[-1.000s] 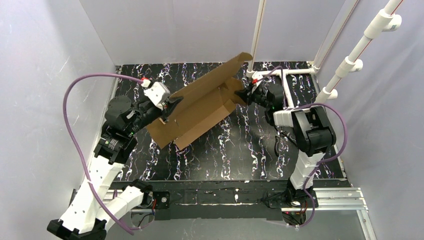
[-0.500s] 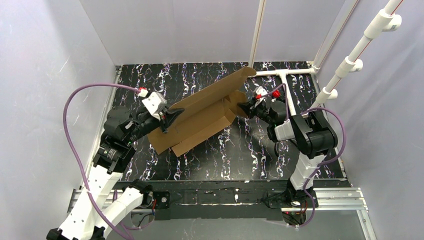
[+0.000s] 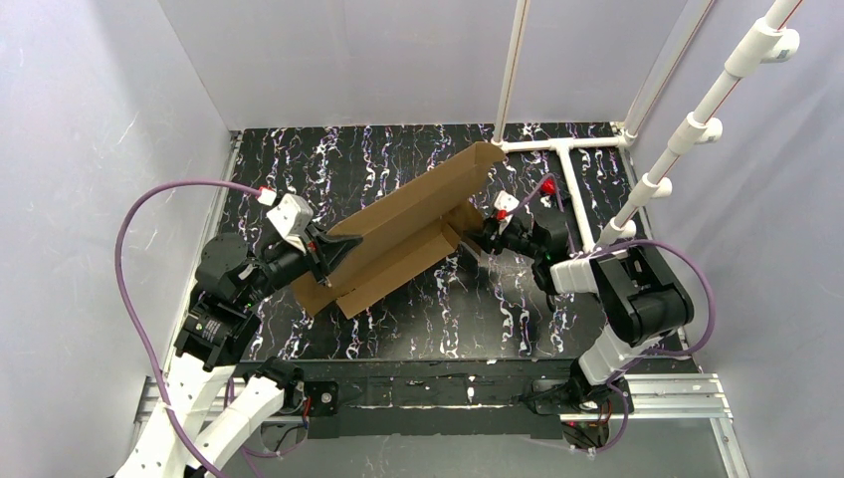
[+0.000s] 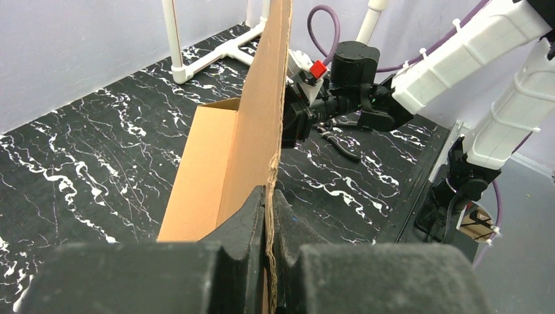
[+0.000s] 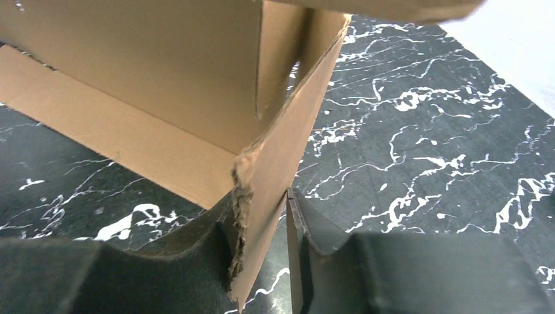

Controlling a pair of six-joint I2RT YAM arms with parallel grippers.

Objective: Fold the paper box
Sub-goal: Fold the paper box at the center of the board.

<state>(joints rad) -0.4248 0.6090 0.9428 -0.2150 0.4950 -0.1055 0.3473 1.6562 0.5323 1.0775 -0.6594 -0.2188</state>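
The paper box (image 3: 398, 231), a brown cardboard sheet partly folded, lies slantwise across the middle of the black marbled table (image 3: 398, 309). One long panel stands upright (image 4: 262, 111). My left gripper (image 3: 341, 249) is shut on the near-left edge of that panel; in the left wrist view the fingers (image 4: 269, 199) pinch the cardboard with no gap. My right gripper (image 3: 476, 237) is at the box's right end flap (image 5: 288, 144). Its jaws (image 5: 260, 208) stand apart: the frayed flap leans on one finger, and a gap shows to the other finger (image 5: 296, 222).
A white PVC pipe frame (image 3: 562, 145) lies at the table's back right, with more white pipes (image 3: 697, 118) rising at the right. Grey walls close in the left, back and right. A metal rail (image 3: 478, 390) runs along the near edge by the arm bases.
My right gripper's jaws have come apart from their pinch on the end flap. Both arms have drawn the box toward the near side, and it now sits lower.
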